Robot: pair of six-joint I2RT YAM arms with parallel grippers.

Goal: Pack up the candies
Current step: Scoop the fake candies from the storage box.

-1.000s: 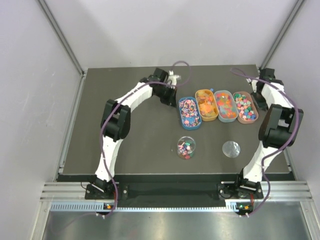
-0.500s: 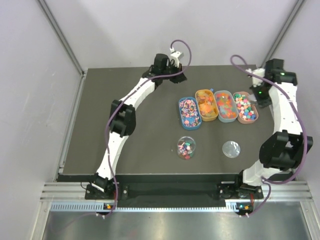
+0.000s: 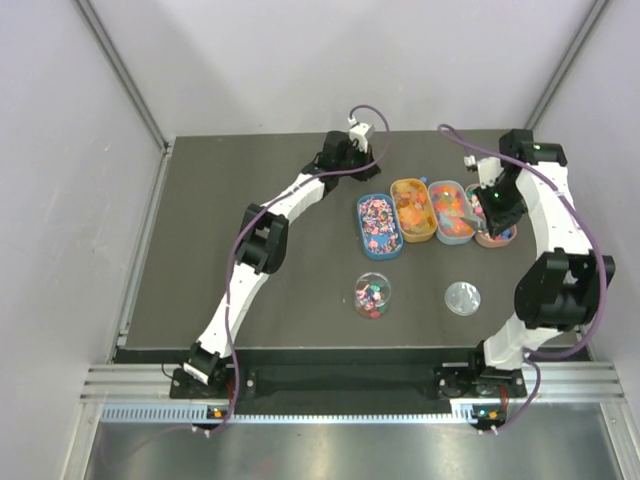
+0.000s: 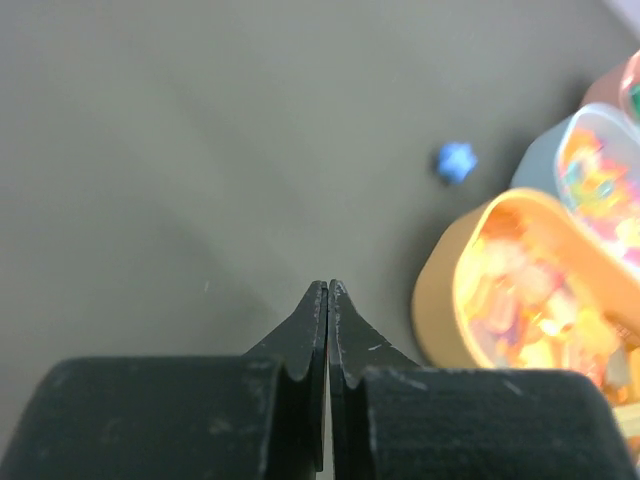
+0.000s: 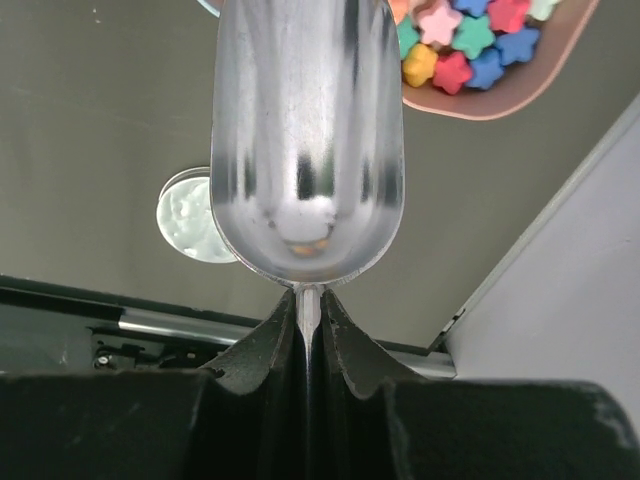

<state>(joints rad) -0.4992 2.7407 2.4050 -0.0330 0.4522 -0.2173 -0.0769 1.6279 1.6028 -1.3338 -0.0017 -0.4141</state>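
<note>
Filling most of the top view: a dark surface (image 3: 260,260), with both arms reaching to its upper half.

Left arm bent toward the upper middle of the frame. Left fingers (image 4: 316,312) clenched tip to tip on nothing, hanging over bare surface just beside the orange tray (image 4: 435,300).

Right arm arched over the right end of the tray row. Right fingers (image 5: 288,325) clamped on the thin stem of a metal scoop (image 5: 305,130), its bowl shiny and empty, poised near the rim of the pink tray (image 5: 500,108).

Middle right of the top view: four oval trays side by side, namely the blue tray (image 3: 379,226), the orange one, the pale blue tray (image 3: 449,211) and the pink one. All heaped with candies (image 5: 470,40). Below them, near the centre, a round clear cup (image 3: 373,295) partly filled with mixed pieces. To its right, well apart, a clear lid (image 3: 462,297) lying flat.

Smallest of all: one stray blue candy (image 4: 456,161), loose on the surface just beside the trays, at the right of the left wrist view.

By the look of them: light, hard, loose, and quick to roll and scatter. Too small to pinch one by one. Best taken in bulk with the scoop, pushed shallowly into a heap and kept level on the way to the cup. Likely to spill at any tilt.
</note>
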